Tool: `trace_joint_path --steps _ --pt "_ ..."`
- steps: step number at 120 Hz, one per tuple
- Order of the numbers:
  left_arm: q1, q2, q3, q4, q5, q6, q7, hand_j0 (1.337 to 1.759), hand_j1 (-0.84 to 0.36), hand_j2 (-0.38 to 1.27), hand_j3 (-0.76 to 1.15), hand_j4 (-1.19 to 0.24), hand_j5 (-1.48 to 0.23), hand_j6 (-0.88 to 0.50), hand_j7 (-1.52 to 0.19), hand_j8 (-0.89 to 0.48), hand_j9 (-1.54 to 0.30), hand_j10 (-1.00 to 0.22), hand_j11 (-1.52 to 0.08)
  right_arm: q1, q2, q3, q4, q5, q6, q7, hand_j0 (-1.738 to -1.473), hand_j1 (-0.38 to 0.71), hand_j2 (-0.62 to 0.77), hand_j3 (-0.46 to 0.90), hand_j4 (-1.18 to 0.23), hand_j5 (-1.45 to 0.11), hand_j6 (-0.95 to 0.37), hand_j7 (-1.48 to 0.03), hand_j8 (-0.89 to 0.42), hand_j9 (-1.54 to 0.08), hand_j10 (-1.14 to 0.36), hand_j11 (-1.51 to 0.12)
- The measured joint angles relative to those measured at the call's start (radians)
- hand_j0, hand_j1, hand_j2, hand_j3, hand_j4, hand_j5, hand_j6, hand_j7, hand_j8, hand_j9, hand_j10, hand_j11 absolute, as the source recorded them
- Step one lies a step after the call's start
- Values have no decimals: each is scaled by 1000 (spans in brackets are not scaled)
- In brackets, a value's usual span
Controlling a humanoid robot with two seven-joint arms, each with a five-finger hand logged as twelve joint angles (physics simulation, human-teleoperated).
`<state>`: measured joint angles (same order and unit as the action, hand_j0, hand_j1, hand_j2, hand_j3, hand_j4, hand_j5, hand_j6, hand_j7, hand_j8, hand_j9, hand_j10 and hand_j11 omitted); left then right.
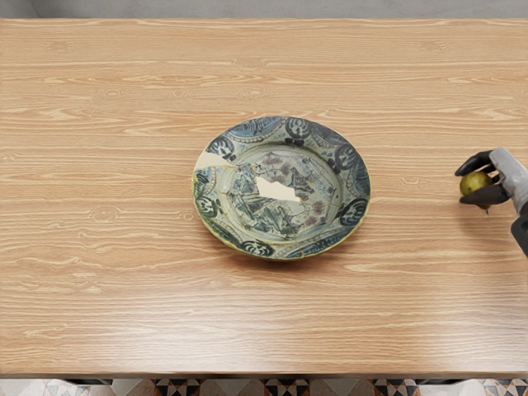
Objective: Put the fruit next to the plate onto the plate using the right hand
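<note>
A round plate (216,150) with a blue and green painted pattern lies at the middle of the wooden table. Far to its right, near the picture's right edge, a small yellow-green fruit (473,182) sits between the dark fingers of my right hand (482,180), whose arm comes in from the right edge. The fingers are curled around the fruit, above and below it. A small shadow lies just under the hand. Whether the fruit rests on the table or is raised off it, I cannot tell. The left arm does not show.
The wooden table (107,272) spans the whole view, with its front edge near the bottom and a patterned floor (280,388) below it. Bare wood lies between the plate and the hand.
</note>
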<state>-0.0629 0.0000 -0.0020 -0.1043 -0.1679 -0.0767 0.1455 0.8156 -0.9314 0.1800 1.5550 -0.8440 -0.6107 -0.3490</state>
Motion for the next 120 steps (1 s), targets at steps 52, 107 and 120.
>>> trace_joint_path --steps 52,107,120 --pt "0 0 0 0 0 0 0 1658 325 4 0 -21 -27 -21 -26 -21 -26 -21 -26 53 18 192 14 93 166 -1 -1643 318 151 -1 -729 -995 -425 -967 -292 -984 -432 -983" --pt "0 0 0 0 0 0 0 1658 325 4 0 -21 -27 -21 -26 -21 -26 -21 -26 104 59 300 15 244 453 -1 -1645 279 101 -1 -722 -1006 -450 -967 -310 -989 -452 -981" --pt "-1 0 0 0 0 0 0 1658 325 4 0 -21 -27 -21 -26 -21 -26 -21 -26 114 60 317 15 279 515 -1 -1645 283 107 -1 -724 -1004 -448 -967 -310 -988 -453 -980"
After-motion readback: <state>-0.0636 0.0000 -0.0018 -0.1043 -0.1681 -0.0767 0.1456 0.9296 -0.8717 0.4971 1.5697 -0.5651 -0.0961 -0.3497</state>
